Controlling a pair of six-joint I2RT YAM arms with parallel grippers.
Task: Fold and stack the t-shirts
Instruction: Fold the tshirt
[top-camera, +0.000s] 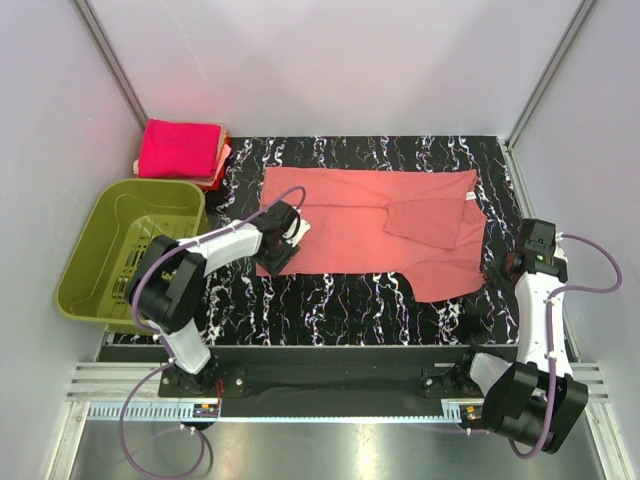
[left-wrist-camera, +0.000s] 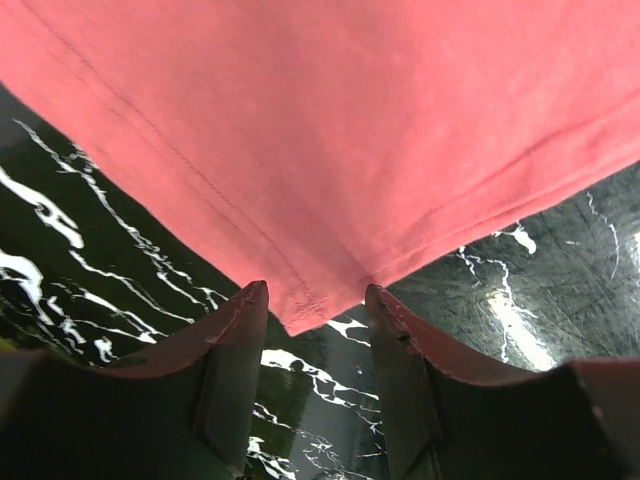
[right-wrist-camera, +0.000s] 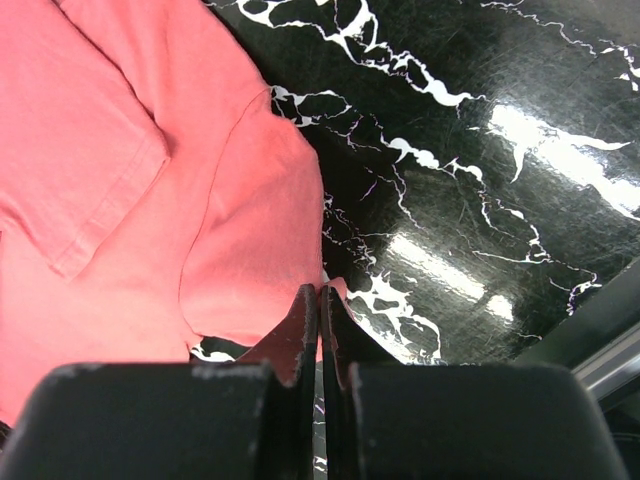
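Salmon t-shirt (top-camera: 360, 215): spread flat mid-frame on the black marbled tabletop (top-camera: 330, 300).
Left claw (left-wrist-camera: 315, 293): spread, with the shirt's hem corner lying between its fingers.
Right claw (right-wrist-camera: 318, 292): pressed together at the shirt's right edge.
Folded magenta t-shirts (top-camera: 180, 150): stacked in the upper left.

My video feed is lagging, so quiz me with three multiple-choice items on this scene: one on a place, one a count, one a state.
1. Where is the folded magenta stack?
A. on the salmon t-shirt
B. far-left table corner, behind the basket
C. in the basket
2. How many shirts lie spread out?
A. one
B. two
C. three
3. The left tool is:
A. shut
B. out of view
C. open
Answers: B, it sits beyond the basket's far rim; A, only the salmon t-shirt lies unfolded; C, its fingers stand apart astride the shirt's corner.
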